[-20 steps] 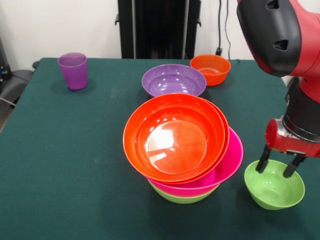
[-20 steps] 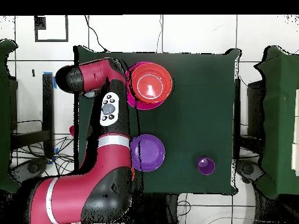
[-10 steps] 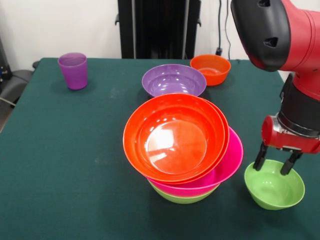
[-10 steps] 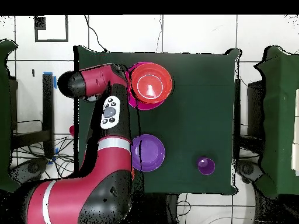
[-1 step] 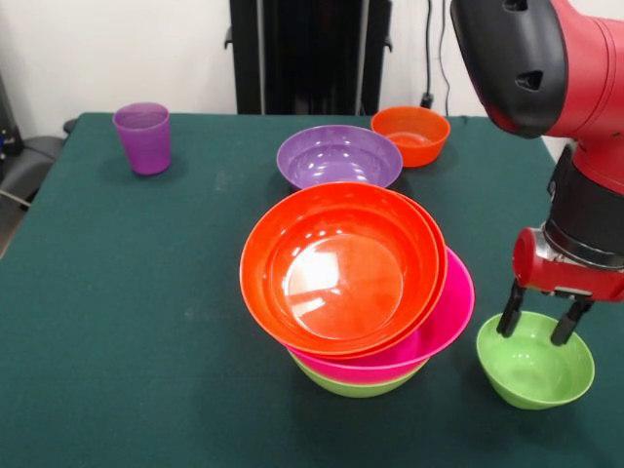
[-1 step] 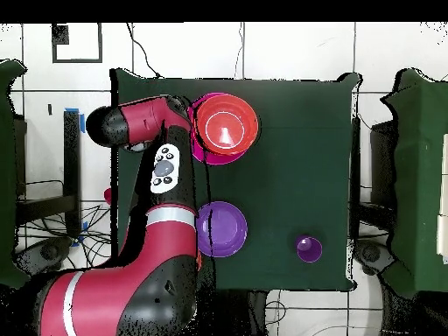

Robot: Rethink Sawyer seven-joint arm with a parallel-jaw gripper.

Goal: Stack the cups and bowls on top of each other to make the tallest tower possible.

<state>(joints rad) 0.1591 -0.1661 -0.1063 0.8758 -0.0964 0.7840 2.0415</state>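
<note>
The tower (image 5: pixel 356 283) stands at the table's middle: a lime green bowl (image 5: pixel 353 384) lowest, a wide hot pink bowl (image 5: pixel 450 310) on it, nested orange bowls (image 5: pixel 341 268) on top. A small lime green bowl (image 5: pixel 534 369) sits alone to its right. My gripper (image 5: pixel 536 326) hangs open over that bowl's far rim, fingertips dipping just inside it and holding nothing. A purple bowl (image 5: pixel 338 156), a small orange bowl (image 5: pixel 410 134) and a purple cup (image 5: pixel 142 137) stand further back. From overhead I see the tower (image 6: pixel 226 127), purple bowl (image 6: pixel 220 228) and cup (image 6: pixel 307 248); the arm hides the gripper.
The green table cloth (image 5: pixel 127 292) ends close to the small lime bowl on the right and at the front. A black stand (image 5: pixel 310 54) rises behind the table. A dark chair (image 5: pixel 24 161) sits off the left edge.
The gripper rose slightly and shifted left half a second ago, then came back down over the small lime bowl. The bowls and cup have not moved.
</note>
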